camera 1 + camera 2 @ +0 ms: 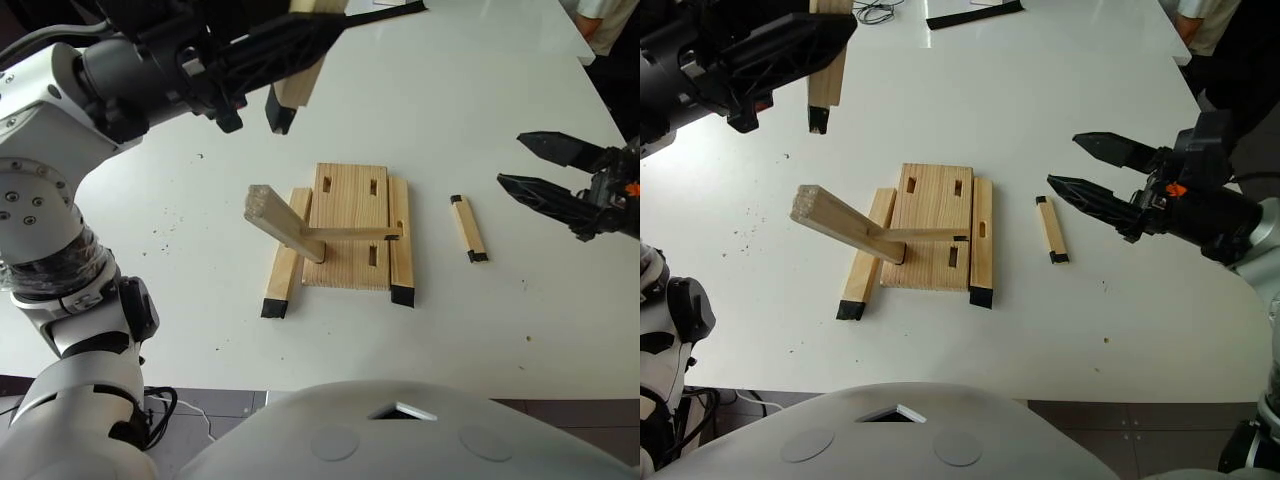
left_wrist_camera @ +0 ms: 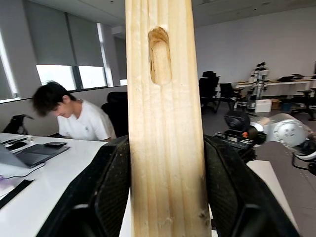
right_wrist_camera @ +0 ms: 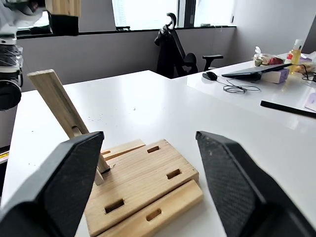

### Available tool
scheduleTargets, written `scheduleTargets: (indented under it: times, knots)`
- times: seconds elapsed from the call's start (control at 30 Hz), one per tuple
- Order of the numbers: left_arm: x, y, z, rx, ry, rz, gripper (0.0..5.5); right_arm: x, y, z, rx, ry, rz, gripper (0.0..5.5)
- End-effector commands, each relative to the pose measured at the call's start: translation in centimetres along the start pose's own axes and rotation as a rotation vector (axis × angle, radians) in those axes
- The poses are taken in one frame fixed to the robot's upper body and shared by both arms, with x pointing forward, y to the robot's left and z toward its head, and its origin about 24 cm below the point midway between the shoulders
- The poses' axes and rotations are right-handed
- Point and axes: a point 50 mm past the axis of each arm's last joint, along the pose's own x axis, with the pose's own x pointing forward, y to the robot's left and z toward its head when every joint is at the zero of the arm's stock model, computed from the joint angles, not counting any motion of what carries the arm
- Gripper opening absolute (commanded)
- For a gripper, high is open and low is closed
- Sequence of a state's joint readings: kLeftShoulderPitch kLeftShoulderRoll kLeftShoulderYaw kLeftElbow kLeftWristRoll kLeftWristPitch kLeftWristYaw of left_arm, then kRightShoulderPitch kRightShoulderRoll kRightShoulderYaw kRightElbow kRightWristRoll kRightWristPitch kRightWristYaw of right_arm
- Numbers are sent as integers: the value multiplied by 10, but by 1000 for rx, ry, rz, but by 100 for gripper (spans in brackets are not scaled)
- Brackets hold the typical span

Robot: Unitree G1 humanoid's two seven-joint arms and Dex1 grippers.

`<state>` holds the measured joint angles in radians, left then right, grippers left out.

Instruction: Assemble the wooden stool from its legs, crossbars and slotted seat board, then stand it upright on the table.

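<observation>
The slotted seat board lies flat mid-table. One wooden leg stands tilted in a slot at its near left, and a thin crossbar runs from that leg across the board. Two black-tipped legs lie along the board's left side and right side. A short bar with black ends lies to the right. My left gripper is shut on another black-tipped leg, held high over the far left. My right gripper hovers open, right of the short bar.
The white table has free room on all sides of the board. A black strip and a cable lie at the far edge. The table's rounded corner is near my right arm.
</observation>
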<state>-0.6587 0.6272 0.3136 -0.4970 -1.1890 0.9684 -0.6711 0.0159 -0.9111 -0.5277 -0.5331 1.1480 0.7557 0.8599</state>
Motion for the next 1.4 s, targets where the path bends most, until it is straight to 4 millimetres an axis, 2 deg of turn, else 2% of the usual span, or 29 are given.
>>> scheduleTargets:
  times: [0.03,0.2,0.5,0.77,1.4]
  knots:
    - [6,-16,-20,-53,58,-69,206,16,9,27,13,-58,138,347]
    - [3,-20,-43,-93,119,-62,206,39,18,37,-14,-45,265,347]
    - [4,-22,-50,-60,147,-95,206,65,13,27,77,-38,341,347]
    - [6,-30,-49,-39,135,-152,206,70,12,33,110,-70,370,347]
    - [3,-36,-60,-44,175,-210,206,75,25,46,84,-90,478,347]
